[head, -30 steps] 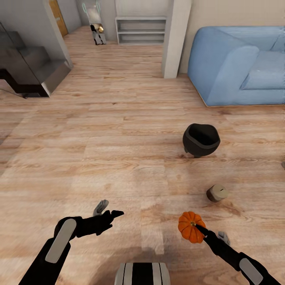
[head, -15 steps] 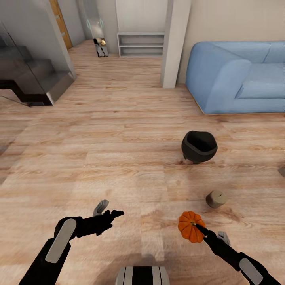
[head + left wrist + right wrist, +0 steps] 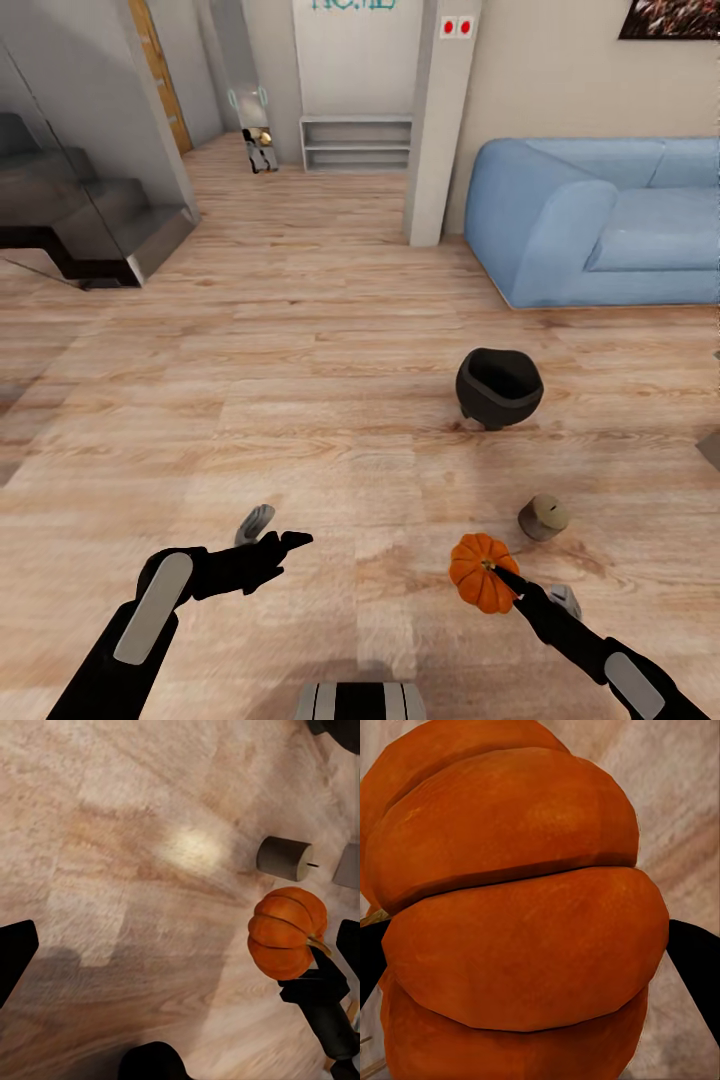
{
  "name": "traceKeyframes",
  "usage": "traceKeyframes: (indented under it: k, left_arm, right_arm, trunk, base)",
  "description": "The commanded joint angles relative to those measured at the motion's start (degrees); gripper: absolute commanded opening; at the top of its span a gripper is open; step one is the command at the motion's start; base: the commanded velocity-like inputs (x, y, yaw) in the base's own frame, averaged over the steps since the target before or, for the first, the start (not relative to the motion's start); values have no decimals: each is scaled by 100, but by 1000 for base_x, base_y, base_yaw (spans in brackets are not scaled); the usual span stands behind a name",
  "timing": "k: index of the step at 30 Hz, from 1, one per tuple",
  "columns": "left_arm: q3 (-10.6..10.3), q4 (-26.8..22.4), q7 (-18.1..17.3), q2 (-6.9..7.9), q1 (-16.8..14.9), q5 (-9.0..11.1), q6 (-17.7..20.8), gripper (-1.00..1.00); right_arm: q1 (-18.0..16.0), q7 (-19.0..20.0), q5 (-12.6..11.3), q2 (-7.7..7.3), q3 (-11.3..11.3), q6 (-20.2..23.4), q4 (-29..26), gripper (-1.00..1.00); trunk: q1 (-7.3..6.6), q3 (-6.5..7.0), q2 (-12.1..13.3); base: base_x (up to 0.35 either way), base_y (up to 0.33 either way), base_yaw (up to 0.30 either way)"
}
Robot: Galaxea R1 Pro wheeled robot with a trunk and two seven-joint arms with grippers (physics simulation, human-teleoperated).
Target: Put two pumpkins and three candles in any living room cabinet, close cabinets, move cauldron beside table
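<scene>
Our right gripper (image 3: 497, 578) clamps a pumpkin (image 3: 479, 571) at 5 o'clock above the floor (image 3: 300, 400); left gripper (image 3: 272, 532) spread wide, empty. Cauldron (image 3: 499, 386) at 3 o'clock, candle (image 3: 543, 517) between them.

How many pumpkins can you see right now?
1. The pumpkin is held in the right gripper, above the wooden floor near a candle. The second pumpkin may be outside these views.

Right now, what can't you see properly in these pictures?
- Pumpkin: right wrist view is too close, its edges are cut off.
- Right gripper: head view, the pumpkin hides its grip.
- Grey thing: head view, cut off by the edge.
- Candle: too small for detail.
</scene>
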Motion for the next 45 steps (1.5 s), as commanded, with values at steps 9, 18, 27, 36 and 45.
traceKeyframes:
  k: [9, 18, 27, 36, 45]
  left_arm:
    - [-4, -6, 61, 2, -3, 58, 14, 100]
    - [-3, -6, 57, 2, -3, 58, 15, 100]
    - [-3, -6, 61, 0, -2, 58, 14, 100]
    - [-3, -6, 59, 2, -2, 58, 15, 100]
    - [-3, -6, 61, 2, -2, 58, 15, 100]
  right_arm:
    - [-1, 114, -48, -2, -1, 47, 1, -100]
    - [-1, 142, -53, -2, -4, 48, 1, -100]
    - [-1, 173, -56, -2, -5, 46, 1, -100]
    - [-1, 186, -61, -2, -5, 48, 1, -100]
    - [-1, 186, -60, -2, 0, 48, 1, -100]
  trunk:
    - [-24, 196, 11]
    - [-32, 262, 15]
    - [-32, 262, 15]
    - [-32, 262, 15]
    - [-32, 262, 15]
  base:
    - [0, 0, 0]
    - [0, 0, 0]
    - [-62, 20, 0]
    - [-186, 95, 0]
    - [-8, 4, 0]
